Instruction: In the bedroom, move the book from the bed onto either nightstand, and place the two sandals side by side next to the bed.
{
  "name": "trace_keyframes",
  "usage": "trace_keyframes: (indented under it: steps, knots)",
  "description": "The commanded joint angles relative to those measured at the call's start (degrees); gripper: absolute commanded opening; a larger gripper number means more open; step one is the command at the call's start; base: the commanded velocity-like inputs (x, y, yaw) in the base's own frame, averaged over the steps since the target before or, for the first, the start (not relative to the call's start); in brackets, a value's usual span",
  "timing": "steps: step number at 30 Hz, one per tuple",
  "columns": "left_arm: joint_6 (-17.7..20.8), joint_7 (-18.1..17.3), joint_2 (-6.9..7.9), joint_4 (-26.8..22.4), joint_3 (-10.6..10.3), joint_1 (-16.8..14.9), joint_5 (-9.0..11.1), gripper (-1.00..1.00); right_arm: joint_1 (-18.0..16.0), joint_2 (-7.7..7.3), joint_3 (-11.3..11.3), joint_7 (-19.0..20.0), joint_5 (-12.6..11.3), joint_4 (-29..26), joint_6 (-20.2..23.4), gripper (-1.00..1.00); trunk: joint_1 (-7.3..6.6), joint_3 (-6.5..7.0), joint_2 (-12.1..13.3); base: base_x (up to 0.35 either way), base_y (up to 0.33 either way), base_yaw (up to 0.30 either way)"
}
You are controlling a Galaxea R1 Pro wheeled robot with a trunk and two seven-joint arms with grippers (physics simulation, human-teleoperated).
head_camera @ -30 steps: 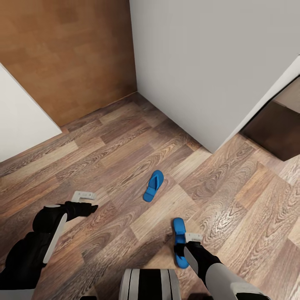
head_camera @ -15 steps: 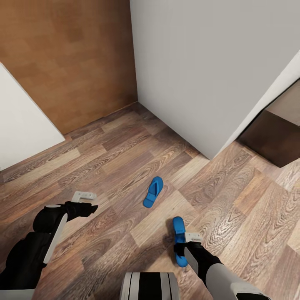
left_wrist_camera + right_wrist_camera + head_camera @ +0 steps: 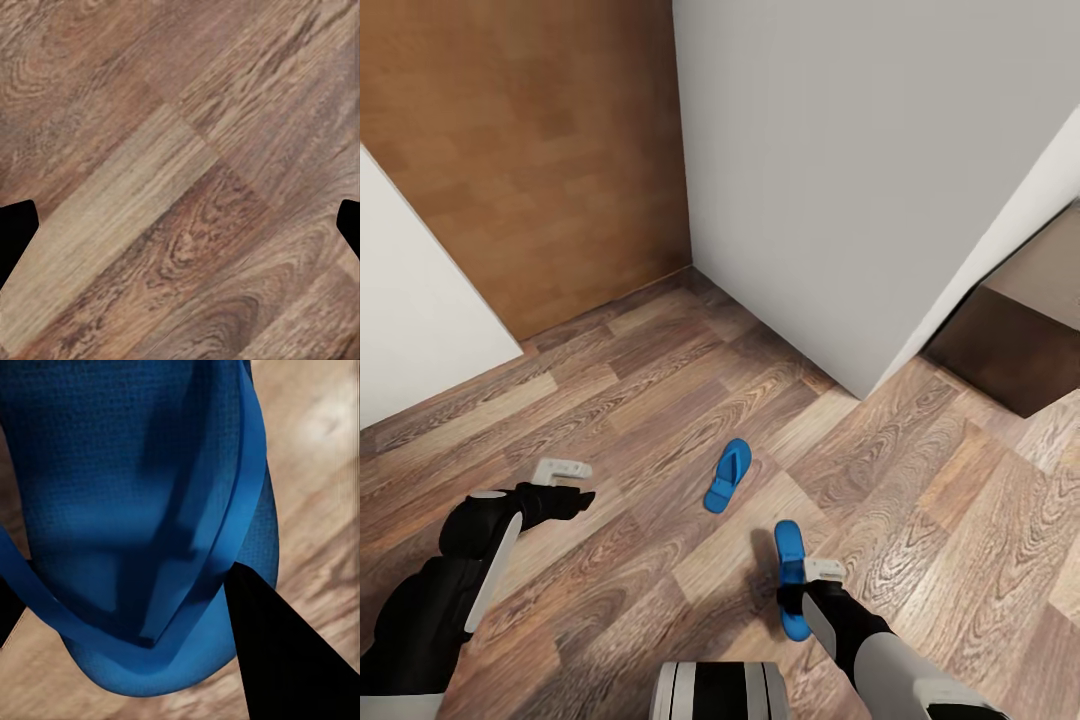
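Observation:
Two bright blue sandals show in the head view. One sandal (image 3: 727, 475) lies flat on the wood floor ahead of me. The other sandal (image 3: 791, 560) hangs just above the floor with my right gripper (image 3: 793, 592) shut on it. In the right wrist view that sandal (image 3: 127, 495) is close up, its strap beside a dark fingertip (image 3: 277, 660). My left gripper (image 3: 565, 485) is open over bare floor, left of the loose sandal; its tips stand far apart in the left wrist view (image 3: 180, 229). The book is out of view.
A white wall corner (image 3: 860, 380) juts out ahead on the right, and a brown door (image 3: 530, 150) stands behind. Dark-brown furniture (image 3: 1000, 350) sits past the corner; I cannot tell if it is the bed or a nightstand. A white panel (image 3: 410, 320) is at left.
The whole picture has shifted slightly, so the camera has moved. Both arms keep their poses, and the right gripper still holds the sandal.

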Motion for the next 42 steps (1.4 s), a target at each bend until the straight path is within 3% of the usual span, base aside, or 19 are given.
trace_keyframes:
  steps: [1, 25, 42]
  knots:
    - [0.24, -0.11, 0.04, -0.03, -0.05, -0.03, -0.05, 1.0, 0.02, 0.06, -0.43, -0.26, -0.16, -0.12, 0.28, -1.0, -0.03, 0.19, 0.0, 0.0, 0.0, 0.0]
    - [0.15, 0.26, -0.27, 0.17, -0.01, -0.1, -0.13, 1.0, 0.05, 0.06, -0.37, -0.26, -0.16, -0.12, 0.28, -1.0, -0.65, 5.51, 0.32, 0.0, 0.0, 0.0]
    - [-1.89, 0.44, -0.5, 1.09, 0.21, -0.17, -0.54, 1.0, 0.14, 0.06, 0.08, -0.25, -0.16, -0.04, -3.35, -1.0, -1.09, 9.27, 0.55, 0.0, 0.0, 0.0]
